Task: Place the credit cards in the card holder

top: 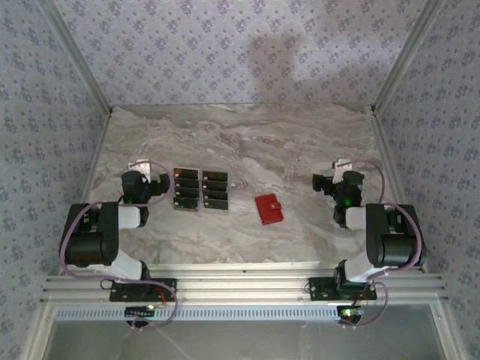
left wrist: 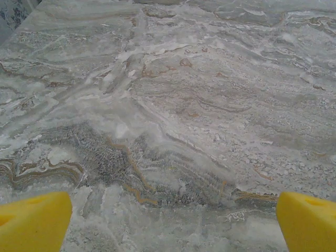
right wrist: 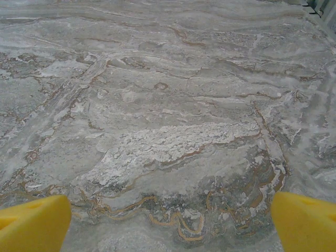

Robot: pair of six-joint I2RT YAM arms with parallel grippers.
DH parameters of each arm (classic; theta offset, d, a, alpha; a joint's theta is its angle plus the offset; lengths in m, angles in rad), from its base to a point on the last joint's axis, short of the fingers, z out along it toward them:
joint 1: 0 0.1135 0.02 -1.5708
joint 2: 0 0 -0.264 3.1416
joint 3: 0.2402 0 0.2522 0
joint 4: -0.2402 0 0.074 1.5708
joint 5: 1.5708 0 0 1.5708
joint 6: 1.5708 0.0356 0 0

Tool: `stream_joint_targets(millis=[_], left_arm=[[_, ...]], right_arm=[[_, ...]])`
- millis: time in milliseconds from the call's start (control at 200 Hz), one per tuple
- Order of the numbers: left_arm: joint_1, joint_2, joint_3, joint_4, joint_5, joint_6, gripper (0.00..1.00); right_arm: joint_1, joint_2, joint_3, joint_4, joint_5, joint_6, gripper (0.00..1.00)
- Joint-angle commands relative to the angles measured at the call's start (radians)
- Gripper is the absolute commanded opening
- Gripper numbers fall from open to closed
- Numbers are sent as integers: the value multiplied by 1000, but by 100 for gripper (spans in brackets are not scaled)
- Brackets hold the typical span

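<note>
The credit cards (top: 200,190) lie in two neat columns on the marble counter (top: 300,142), near the left end effector (left wrist: 173,223). The red card holder (top: 269,209) lies folded shut to their right, apart from them. The left and the right end effector (right wrist: 170,223) both stand wide, holding nothing

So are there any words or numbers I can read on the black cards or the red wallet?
No text here can be read.
credit cards: faint red and pale marks, too small and blurred to read.
card holder: plain red, no writing to be seen.
</note>
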Motion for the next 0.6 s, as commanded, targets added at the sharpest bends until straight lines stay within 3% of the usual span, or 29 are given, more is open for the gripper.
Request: stream_joint_targets(millis=[0, 595], left_arm=[[-6, 11, 24, 48, -11, -7, 100], [1, 11, 28, 40, -2, -11, 100]], right_arm=[[9, 16, 26, 32, 20, 14, 100], [-2, 17, 26, 29, 1, 20, 100]])
